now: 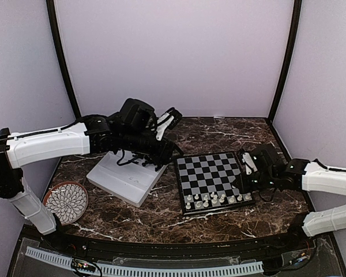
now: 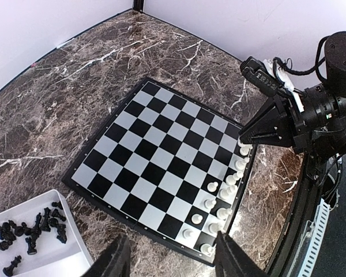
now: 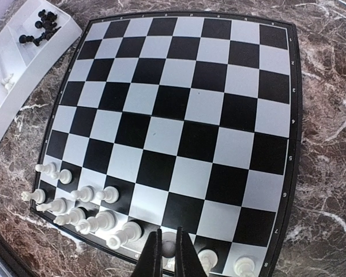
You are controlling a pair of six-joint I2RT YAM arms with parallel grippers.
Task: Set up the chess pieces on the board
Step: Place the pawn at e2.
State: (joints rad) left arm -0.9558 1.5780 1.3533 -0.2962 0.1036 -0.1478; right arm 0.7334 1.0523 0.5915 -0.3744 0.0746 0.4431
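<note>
Marble table (image 1: 219, 130) | white tray (image 2: 57, 257) | holds black pieces (image 2: 32, 228), maybe white pieces (image 3: 7, 79)

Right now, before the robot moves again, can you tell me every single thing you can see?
board: one, black and pale grey checks, middle-right of the table
white chess pieces: about twelve, in the board's two nearest rows; a couple more in the tray
black chess pieces: a clump too tangled to count, in one tray compartment
tray: one, white, left of the board
plate: one, round, patterned, at the near left
table: one, dark brown marble look
left arm: white and black, reaching over the tray, jaws open
right arm: white and black, jaws shut, low over the white rows near the board's right side
</note>
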